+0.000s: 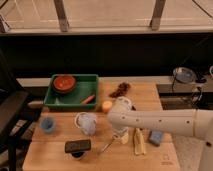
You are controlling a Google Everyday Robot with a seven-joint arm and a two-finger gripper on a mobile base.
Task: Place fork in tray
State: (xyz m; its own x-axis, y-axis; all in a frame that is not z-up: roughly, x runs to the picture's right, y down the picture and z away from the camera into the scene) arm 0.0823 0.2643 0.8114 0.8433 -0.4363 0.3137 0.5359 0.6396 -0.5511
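The slim silvery fork (107, 145) lies on the wooden table near the front, between a black object and a pale yellow utensil. My gripper (119, 135) hangs from the white arm (150, 121), which reaches in from the right. It sits low over the upper end of the fork, which it partly hides. The green tray (84, 88) stands at the back left of the table, well apart from the gripper. It holds a round red-brown bowl (64, 83).
An orange piece (88, 99) lies at the tray's front rim. On the table are a blue cup (47, 124), a clear tipped cup (86, 122), a black object (77, 146), a yellow ball (106, 105), a pale yellow utensil (139, 141), a blue sponge (156, 138) and brown bits (120, 90). A pot (184, 75) stands at right.
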